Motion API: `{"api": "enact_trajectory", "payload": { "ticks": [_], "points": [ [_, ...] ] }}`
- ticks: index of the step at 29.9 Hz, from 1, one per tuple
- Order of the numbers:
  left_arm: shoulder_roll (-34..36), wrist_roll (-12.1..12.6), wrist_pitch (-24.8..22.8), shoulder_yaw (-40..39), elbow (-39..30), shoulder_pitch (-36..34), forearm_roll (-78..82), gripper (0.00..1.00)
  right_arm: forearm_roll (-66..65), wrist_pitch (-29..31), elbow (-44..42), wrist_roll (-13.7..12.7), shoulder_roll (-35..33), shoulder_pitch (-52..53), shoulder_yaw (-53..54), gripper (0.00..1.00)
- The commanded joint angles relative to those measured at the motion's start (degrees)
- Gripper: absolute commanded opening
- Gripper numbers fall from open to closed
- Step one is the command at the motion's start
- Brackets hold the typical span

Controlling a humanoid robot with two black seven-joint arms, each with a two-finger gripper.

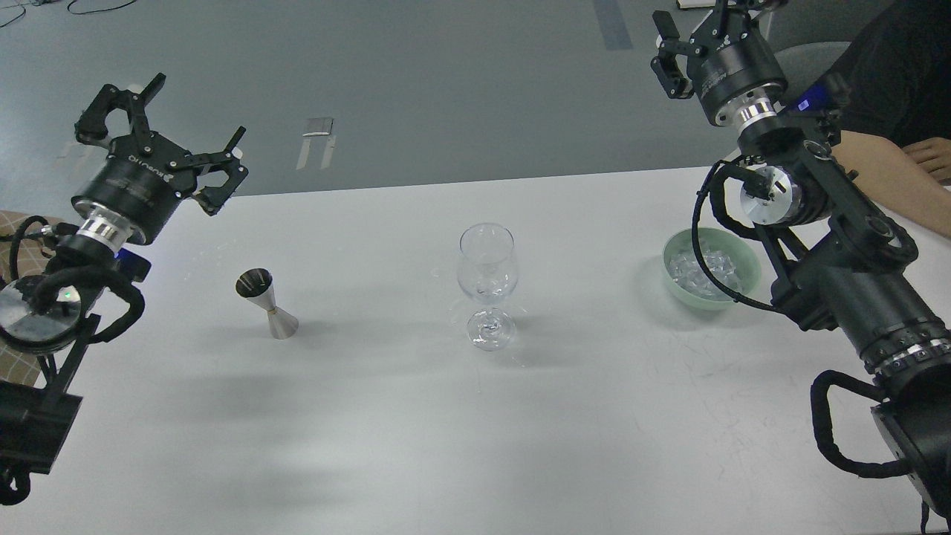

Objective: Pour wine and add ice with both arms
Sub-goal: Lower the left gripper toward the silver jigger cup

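An empty clear stemmed wine glass [487,282] stands upright at the middle of the white table [475,416]. A steel jigger [266,303] stands upright to its left. Ice cubes [702,269] lie in a pale green bowl [749,269] at the right, partly hidden by my right arm's cable. My left gripper [167,122] is open and empty, raised beyond the table's far left edge, up and left of the jigger. My right gripper [691,37] is high at the top right, beyond the bowl; one finger is cut off by the frame's top edge, so its state is unclear.
A person's bare forearm [891,182] rests on the table's right edge behind my right arm. A grey floor lies beyond the far edge of the table. A checked fabric [18,238] shows at the left edge.
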Motion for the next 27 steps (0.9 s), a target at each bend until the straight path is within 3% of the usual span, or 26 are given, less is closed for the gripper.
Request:
{"api": "enact_trajectory", "payload": {
  "ticks": [1, 8, 11, 17, 27],
  "points": [
    [-1.36, 1.02, 4.68, -7.15, -8.88, 9.48, -1.78, 0.97, 0.00, 0.01, 0.08, -0.12, 0.05, -0.05, -0.09, 1.00],
    [-4.87, 1.19, 12.51, -14.89, -18.65, 22.67, -4.96, 0.97, 0.00, 0.01, 0.17, -0.30, 0.05, -0.57, -0.09, 1.00],
    [-7.95, 1.28, 13.40, -17.62, -20.33, 27.60, -5.05, 0.97, 0.00, 0.01, 0.17, -0.38, 0.05, -1.01, -0.09, 1.00],
    [-11.91, 2.42, 12.79, -17.72, -20.25, 32.09, -4.96, 0.97, 0.00, 0.01, 0.52, -0.38, 0.05, -2.15, -0.09, 1.00],
    [-17.27, 4.27, 12.70, -16.58, -19.72, 32.54, -4.26, 0.97, 0.00, 0.01, 0.44, -0.47, 0.05, -2.15, -0.18, 1.00]
  ]
}}
